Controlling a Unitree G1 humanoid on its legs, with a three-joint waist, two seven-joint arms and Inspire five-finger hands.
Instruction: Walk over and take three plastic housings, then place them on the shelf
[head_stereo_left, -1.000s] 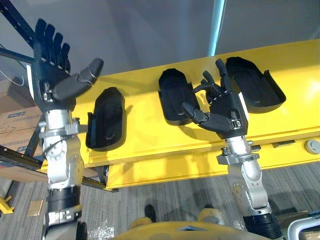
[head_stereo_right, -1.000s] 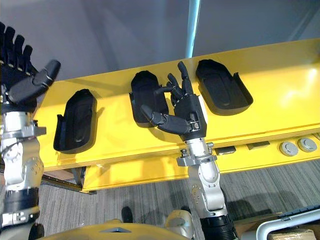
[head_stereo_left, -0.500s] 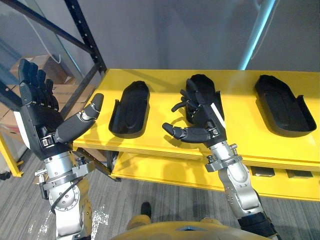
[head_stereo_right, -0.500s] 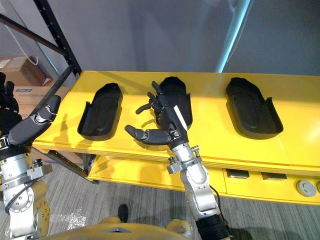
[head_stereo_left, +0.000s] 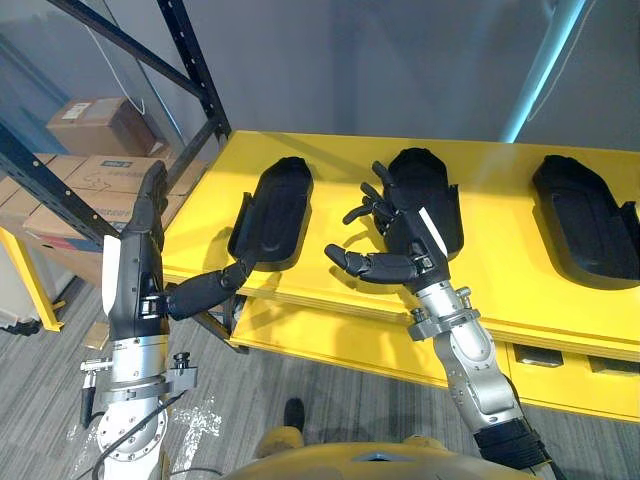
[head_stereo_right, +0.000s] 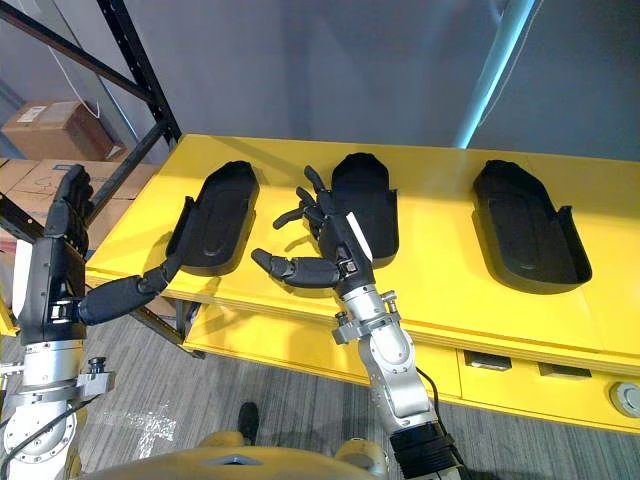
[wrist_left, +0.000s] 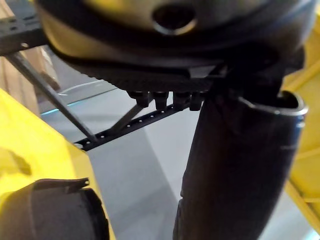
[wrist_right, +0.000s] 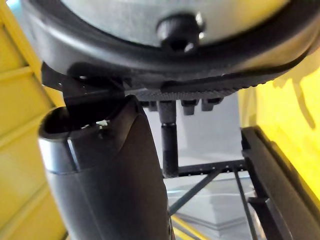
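Observation:
Three black plastic housings lie hollow side up in a row on the yellow table (head_stereo_left: 500, 270): a left one (head_stereo_left: 272, 213), a middle one (head_stereo_left: 430, 195) and a right one (head_stereo_left: 585, 220). My right hand (head_stereo_left: 408, 245) is open at the middle housing's near left edge, fingers loosely spread over its rim and thumb pointing left; I cannot tell if it touches. My left hand (head_stereo_left: 130, 275) stands open and edge-on by the table's front left corner. Its thumb (head_stereo_left: 210, 288) reaches toward the left housing's near end, holding nothing.
A black rack upright with diagonal braces (head_stereo_left: 195, 70) rises just left of the table. Cardboard boxes (head_stereo_left: 95, 125) sit on the rack behind it. A lower yellow shelf (head_stereo_left: 330, 340) runs under the tabletop. Grey carpet (head_stereo_left: 260, 410) lies in front.
The whole picture has shifted, so the camera moved. My left hand came down from a raised pose to the table's front left corner and turned edge-on. My right hand moved left to the middle housing.

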